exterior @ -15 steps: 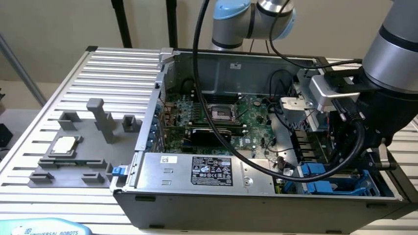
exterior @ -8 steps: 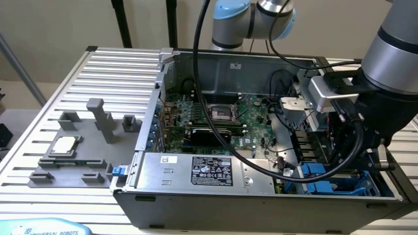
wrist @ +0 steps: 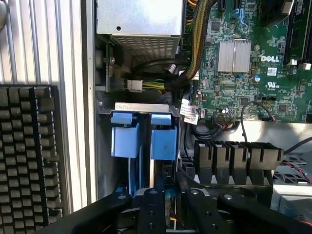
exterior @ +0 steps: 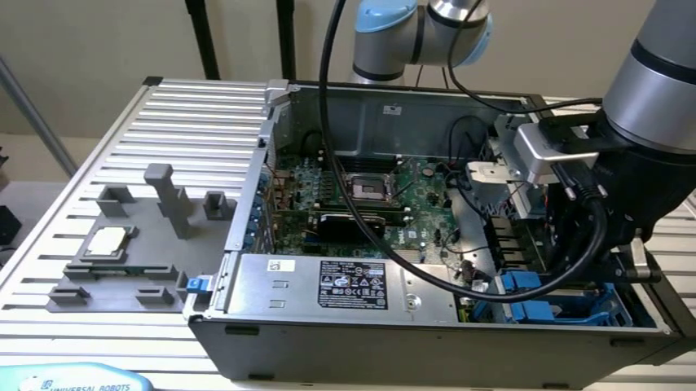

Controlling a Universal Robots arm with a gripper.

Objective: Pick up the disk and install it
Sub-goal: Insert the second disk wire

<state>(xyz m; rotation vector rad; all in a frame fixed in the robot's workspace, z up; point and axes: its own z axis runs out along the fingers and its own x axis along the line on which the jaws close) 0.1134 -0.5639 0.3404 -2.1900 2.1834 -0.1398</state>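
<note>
The gripper (wrist: 165, 204) hangs over the blue drive cage (exterior: 566, 305) at the open computer case's (exterior: 326, 338) front corner, its fingers (wrist: 151, 207) narrowly apart around the disk's (wrist: 168, 209) thin edge (whether they clamp it I cannot tell), the disk standing edge-on in a tight slot.

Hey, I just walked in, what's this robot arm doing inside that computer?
The robot arm has reached into the open computer case, at the corner with the blue drive cage. Its gripper sits right at the cage, away from the motherboard. The wrist view looks straight onto the cage's blue tabs, and the disk itself can't be made out clearly, so whether it is seated is unclear.
</note>
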